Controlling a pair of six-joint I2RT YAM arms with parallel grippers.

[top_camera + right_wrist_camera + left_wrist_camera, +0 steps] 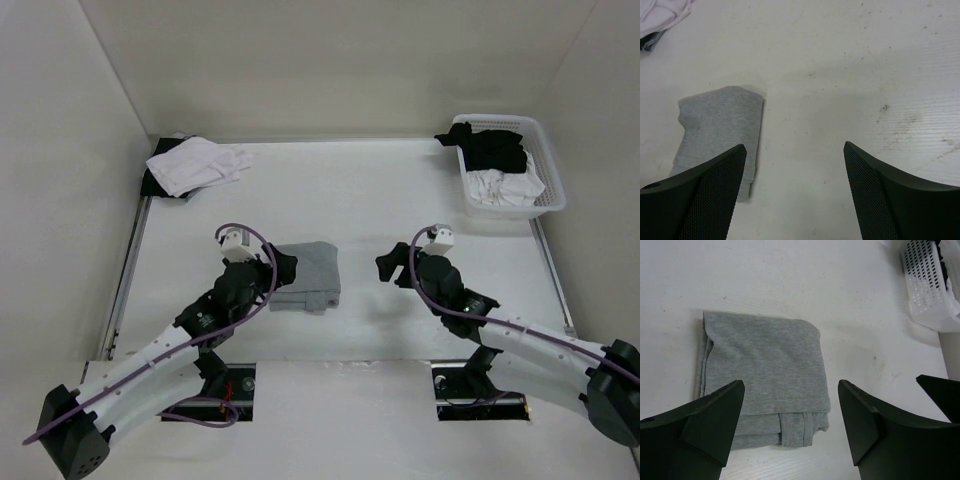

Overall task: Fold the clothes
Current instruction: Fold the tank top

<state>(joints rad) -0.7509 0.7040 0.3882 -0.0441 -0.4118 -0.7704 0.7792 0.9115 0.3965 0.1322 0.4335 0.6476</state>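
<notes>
Top external view showed the grey tank top (307,277) folded compactly on the tabletop (380,200) between the left end effector (287,268) and right end effector (388,270), both spread wide and empty, so folding appeared complete.

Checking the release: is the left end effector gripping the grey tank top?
No, the left end effector is wide open over the folded grey tank top, pinching no fabric.
</notes>
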